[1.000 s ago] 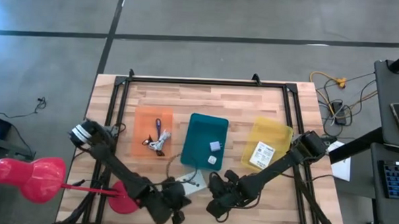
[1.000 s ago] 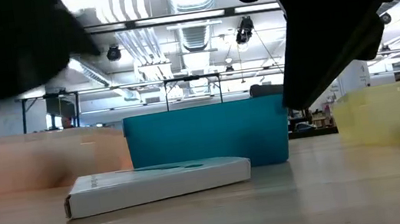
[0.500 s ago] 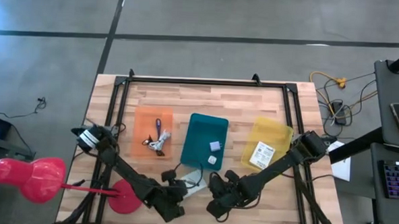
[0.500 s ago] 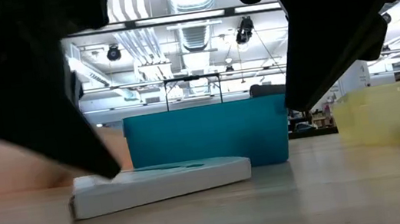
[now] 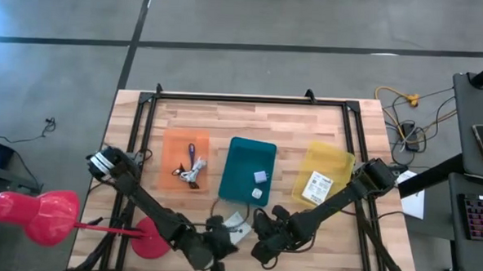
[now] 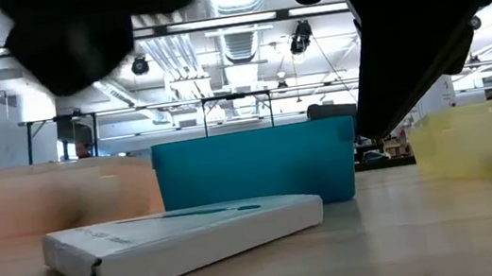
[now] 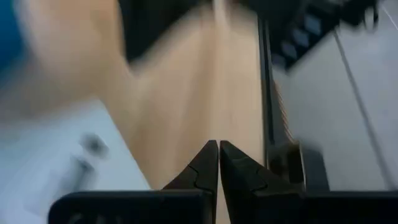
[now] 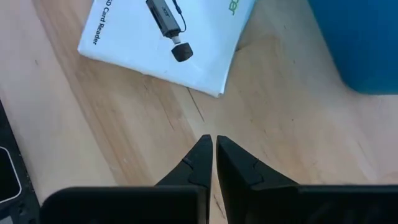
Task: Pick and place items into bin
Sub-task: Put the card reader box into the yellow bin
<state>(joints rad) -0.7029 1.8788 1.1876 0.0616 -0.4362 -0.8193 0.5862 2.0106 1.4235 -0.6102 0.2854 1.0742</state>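
A flat white box [image 5: 237, 224] printed with a card reader lies flat on the wood before the teal bin [image 5: 242, 164]; it also shows in the low view [image 6: 183, 241] and the right wrist view [image 8: 168, 37]. My left gripper [image 5: 226, 237] hangs shut just above and beside the box [image 7: 56, 162], clear of it [image 6: 90, 35]. My right gripper [image 8: 214, 140] is shut too and hovers over bare wood at the box's other side [image 5: 259, 228]. The orange bin [image 5: 172, 149] holds a purple stick and black wiry pieces. White cubes lie in the teal bin, and a white packet lies in the yellow bin [image 5: 334, 164].
A pink-red lamp-like stand [image 5: 34, 215] juts past the table's left edge, its round base [image 5: 145, 244] by my left arm. A black metal frame [image 5: 251, 99] runs along the table's far and side edges. Bare wood lies near the front right.
My left gripper dipped to the box's left end, then rose again and rolled. The box has turned about on the table: its left end has swung toward the near edge, so a corner now faces the low camera. My right gripper kept still.
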